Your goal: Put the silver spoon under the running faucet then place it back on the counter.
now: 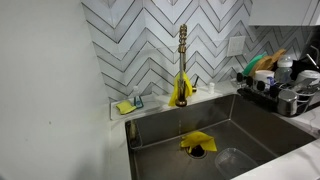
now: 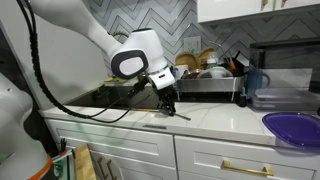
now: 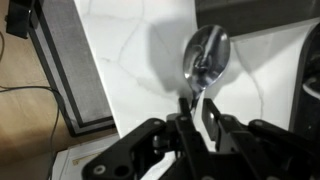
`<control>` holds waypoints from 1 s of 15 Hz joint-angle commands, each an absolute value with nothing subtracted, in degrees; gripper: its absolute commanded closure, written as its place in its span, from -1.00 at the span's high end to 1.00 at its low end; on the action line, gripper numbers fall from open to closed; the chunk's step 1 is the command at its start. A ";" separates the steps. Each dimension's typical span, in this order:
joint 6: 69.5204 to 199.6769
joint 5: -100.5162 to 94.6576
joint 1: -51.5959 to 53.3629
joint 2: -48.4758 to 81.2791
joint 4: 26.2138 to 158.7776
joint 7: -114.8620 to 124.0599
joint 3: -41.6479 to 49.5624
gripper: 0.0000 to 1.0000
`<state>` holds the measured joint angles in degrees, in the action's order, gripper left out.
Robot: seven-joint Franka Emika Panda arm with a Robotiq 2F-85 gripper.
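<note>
Jaws opening around spoon (image 3: 208, 55) (at handle), over counter (image 3: 125, 80)

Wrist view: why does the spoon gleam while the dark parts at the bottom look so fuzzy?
Wrist view: the silver spoon shows bright glare and casts a soft grey shadow on the counter; the gripper sits too near the lens, so it is dark and out of focus. In an exterior view the faucet looks fairly sharp, evenly lit.
</note>
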<state>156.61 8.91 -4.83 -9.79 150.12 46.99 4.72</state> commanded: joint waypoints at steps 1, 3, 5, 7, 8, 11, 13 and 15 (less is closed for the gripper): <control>157.01 10.36 -6.04 -9.99 150.53 44.38 4.53 0.09; 156.46 8.55 -7.01 -11.20 150.74 45.18 4.07 0.36; 153.20 7.92 -7.52 -13.03 150.56 45.99 3.73 0.67; 148.22 5.30 -8.64 -16.02 150.59 47.53 2.83 0.97; 144.59 3.69 -9.35 -18.04 150.42 48.83 2.16 1.00; 131.88 -3.40 -11.43 -23.23 148.49 51.99 -0.51 1.00; 125.68 -9.85 -12.52 -26.89 147.04 53.77 -3.02 1.00; 119.88 -15.27 -12.72 -30.02 145.09 54.55 -5.53 1.00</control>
<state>127.12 -8.39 -11.32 -24.53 146.09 52.23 -1.68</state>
